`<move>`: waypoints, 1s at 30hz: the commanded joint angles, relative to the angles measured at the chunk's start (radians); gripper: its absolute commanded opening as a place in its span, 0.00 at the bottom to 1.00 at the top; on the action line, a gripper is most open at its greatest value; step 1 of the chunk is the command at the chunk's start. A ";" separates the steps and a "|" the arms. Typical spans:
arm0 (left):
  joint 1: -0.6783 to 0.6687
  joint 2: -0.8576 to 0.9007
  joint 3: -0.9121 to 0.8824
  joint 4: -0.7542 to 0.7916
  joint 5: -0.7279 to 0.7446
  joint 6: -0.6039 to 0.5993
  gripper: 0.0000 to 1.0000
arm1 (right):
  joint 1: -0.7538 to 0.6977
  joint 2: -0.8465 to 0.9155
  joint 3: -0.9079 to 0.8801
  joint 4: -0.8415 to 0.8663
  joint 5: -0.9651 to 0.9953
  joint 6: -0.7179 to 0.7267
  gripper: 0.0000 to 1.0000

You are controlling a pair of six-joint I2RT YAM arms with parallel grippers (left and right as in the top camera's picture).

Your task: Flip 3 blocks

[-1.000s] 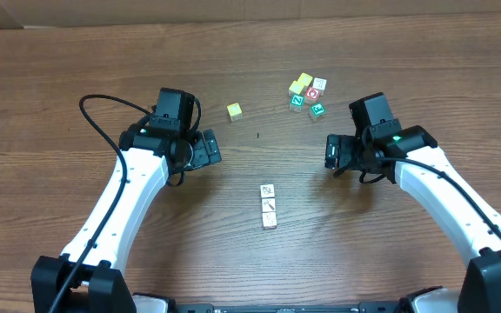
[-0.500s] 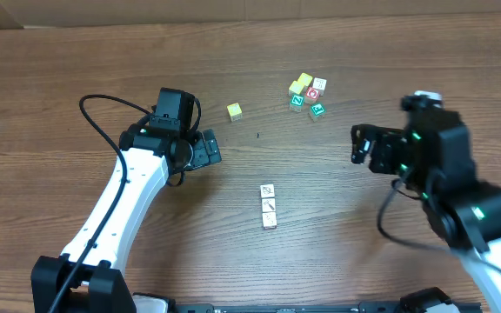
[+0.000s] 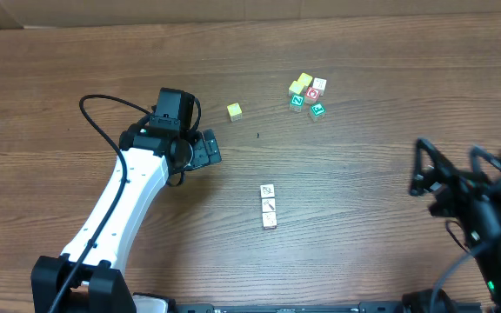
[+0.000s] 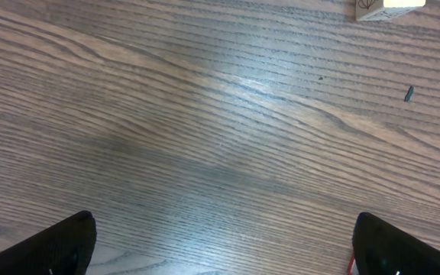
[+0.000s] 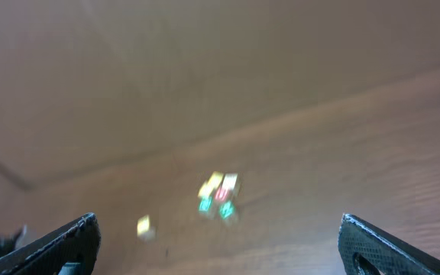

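Three small pale blocks lie in a short column near the table's middle: the top block (image 3: 267,189), the middle block (image 3: 269,205) and the bottom block (image 3: 270,221), each with thin dark marks on its upper face. My left gripper (image 3: 209,148) hangs above the table up and to the left of them, open and empty; the left wrist view shows its fingertips (image 4: 59,246) wide apart over bare wood. My right gripper (image 3: 433,181) hangs high at the far right, open and empty, well away from the blocks. The left wrist view shows only a sliver of one block, the right wrist view none.
A plain yellow cube (image 3: 234,110) sits ahead of the left gripper, its edge at the top of the left wrist view as the yellow cube (image 4: 384,8). A cluster of coloured letter cubes (image 3: 307,94) lies at the back right, blurred as the cluster (image 5: 218,196) in the right wrist view.
The right arm has swung away from the table's middle to the far right and risen towards the camera, jaws still open. The left arm and the blocks have not moved.
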 commanded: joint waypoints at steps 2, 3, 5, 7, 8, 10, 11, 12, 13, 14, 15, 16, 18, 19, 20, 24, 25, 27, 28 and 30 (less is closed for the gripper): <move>0.002 -0.003 0.010 0.003 -0.016 0.011 1.00 | -0.071 -0.092 -0.007 0.005 0.017 -0.003 1.00; 0.002 -0.003 0.010 0.003 -0.016 0.011 1.00 | -0.088 -0.116 -0.016 0.005 0.017 -0.003 1.00; 0.002 -0.003 0.010 0.003 -0.016 0.011 1.00 | -0.124 -0.177 -0.039 0.005 0.017 -0.003 1.00; 0.002 -0.003 0.010 0.003 -0.016 0.011 1.00 | -0.155 -0.241 -0.071 0.008 0.013 -0.003 1.00; 0.002 -0.003 0.010 0.003 -0.016 0.011 1.00 | -0.164 -0.267 -0.087 0.013 0.009 -0.003 1.00; 0.002 -0.003 0.010 0.003 -0.016 0.011 1.00 | -0.177 -0.325 -0.129 0.037 -0.002 -0.003 1.00; 0.002 -0.003 0.010 0.003 -0.016 0.011 1.00 | -0.177 -0.348 -0.148 0.055 -0.010 -0.003 1.00; 0.002 -0.003 0.010 0.003 -0.016 0.011 1.00 | -0.177 -0.365 -0.167 0.072 -0.013 -0.003 1.00; 0.002 -0.003 0.010 0.003 -0.016 0.011 1.00 | -0.177 -0.386 -0.190 0.092 -0.020 -0.004 1.00; 0.002 -0.003 0.010 0.003 -0.016 0.011 1.00 | -0.177 -0.404 -0.212 0.111 -0.025 -0.004 1.00; 0.002 -0.003 0.010 0.003 -0.016 0.011 1.00 | -0.177 -0.424 -0.238 0.135 -0.035 -0.003 1.00; 0.002 -0.003 0.010 0.003 -0.016 0.011 1.00 | -0.177 -0.440 -0.262 0.153 -0.040 -0.003 1.00; 0.002 -0.003 0.010 0.003 -0.016 0.011 1.00 | -0.177 -0.480 -0.319 0.200 -0.061 -0.003 1.00; 0.002 -0.003 0.010 0.003 -0.016 0.011 1.00 | -0.177 -0.495 -0.343 0.220 -0.067 -0.003 1.00; 0.002 -0.003 0.010 0.003 -0.016 0.011 1.00 | -0.177 -0.511 -0.368 0.245 -0.078 -0.003 1.00; 0.002 -0.003 0.010 0.003 -0.016 0.011 1.00 | -0.177 -0.565 -0.488 0.414 -0.132 -0.003 1.00; 0.002 -0.003 0.010 0.003 -0.016 0.011 1.00 | -0.177 -0.564 -0.519 0.478 -0.150 -0.003 1.00; 0.002 -0.003 0.010 0.003 -0.016 0.011 1.00 | -0.177 -0.564 -0.576 0.608 -0.175 -0.003 1.00; 0.002 -0.003 0.010 0.003 -0.016 0.011 1.00 | -0.177 -0.564 -0.608 0.686 -0.182 -0.003 1.00; 0.002 -0.003 0.010 0.003 -0.016 0.011 1.00 | -0.177 -0.564 -0.669 0.842 -0.188 -0.003 1.00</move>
